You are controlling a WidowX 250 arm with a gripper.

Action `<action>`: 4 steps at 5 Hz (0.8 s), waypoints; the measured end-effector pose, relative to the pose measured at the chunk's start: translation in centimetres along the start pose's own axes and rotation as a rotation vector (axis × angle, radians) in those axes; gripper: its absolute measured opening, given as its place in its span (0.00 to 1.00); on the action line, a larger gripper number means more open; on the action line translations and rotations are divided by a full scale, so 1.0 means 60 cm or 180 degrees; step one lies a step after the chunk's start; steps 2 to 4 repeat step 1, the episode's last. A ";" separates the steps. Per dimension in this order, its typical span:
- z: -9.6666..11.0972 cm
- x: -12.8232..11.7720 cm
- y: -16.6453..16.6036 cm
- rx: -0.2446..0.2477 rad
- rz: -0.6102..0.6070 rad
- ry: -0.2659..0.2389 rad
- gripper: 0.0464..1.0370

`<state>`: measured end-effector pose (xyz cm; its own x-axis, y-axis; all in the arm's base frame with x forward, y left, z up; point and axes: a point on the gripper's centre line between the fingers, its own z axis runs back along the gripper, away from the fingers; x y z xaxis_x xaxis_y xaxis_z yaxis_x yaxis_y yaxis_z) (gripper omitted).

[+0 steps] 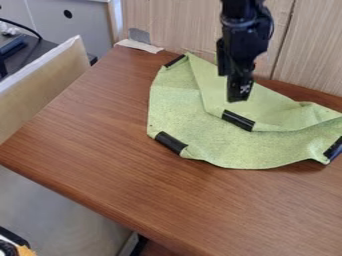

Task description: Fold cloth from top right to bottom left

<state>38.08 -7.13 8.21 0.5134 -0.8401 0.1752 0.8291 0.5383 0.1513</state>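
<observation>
Brown wood grain covers the table [100,150], which runs from the upper middle of the frame down to the lower right; pale wooden panels [174,25] stand behind it along the top, with a dark vertical seam between two of them at the upper right. At the table's back corner, upper left of centre, lies a torn pale strip [139,46], with a small grey piece [139,35] upright just behind it; a tan board [40,85] with a white upper edge slants along the left side of the frame; behind that are a grey cabinet [60,20] with a round dark hole and a black cable [25,27].

Green cloth [177,110] lies on the table from the upper middle to the right edge of the frame; its upper part is turned over into a loose flap, whose point, bearing a black patch [238,120], rests on the layer below, right of centre; three more black patches mark the cloth's upper left corner, its lower left and its far right; the lower edge bows out in a curve, and the right end is rumpled.

From the top edge, the black arm [247,20] hangs down, its gripper [238,95] in front of the flap, above that middle patch; whether the jaws are apart or together, I cannot tell.
</observation>
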 end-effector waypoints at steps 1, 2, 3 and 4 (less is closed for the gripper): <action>0.005 0.001 0.001 0.0021 -0.0004 -0.0013 0.96; 0.005 0.001 0.001 0.0021 -0.0004 -0.0013 0.96; 0.005 0.001 0.001 0.0021 -0.0004 -0.0013 0.96; 0.005 0.001 0.001 0.0021 -0.0004 -0.0013 0.96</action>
